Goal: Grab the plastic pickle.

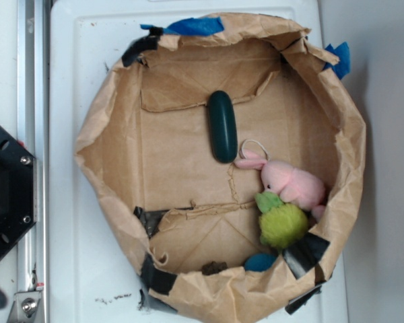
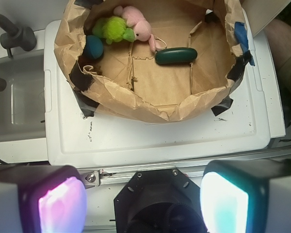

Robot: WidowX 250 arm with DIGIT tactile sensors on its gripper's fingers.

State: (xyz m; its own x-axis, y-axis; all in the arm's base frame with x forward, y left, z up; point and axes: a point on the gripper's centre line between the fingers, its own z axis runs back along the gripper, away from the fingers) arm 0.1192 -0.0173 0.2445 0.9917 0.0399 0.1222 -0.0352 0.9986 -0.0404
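Observation:
The plastic pickle (image 1: 222,126) is dark green, glossy and capsule-shaped. It lies on the floor of a brown paper bag basket (image 1: 108,108), near the middle. It also shows in the wrist view (image 2: 176,56). My gripper (image 2: 143,204) is open and empty, with one finger (image 2: 58,204) glowing pink and the other teal. It is high up and well back from the basket, above the robot's black base. The gripper is not seen in the exterior view.
A pink plush bunny (image 1: 289,182), a fuzzy yellow-green plush ball (image 1: 281,222) and a small blue rounded object (image 1: 259,261) lie at one side of the basket. The basket sits on a white tray (image 2: 160,141). A sink with a dark tap (image 2: 12,34) is to the left.

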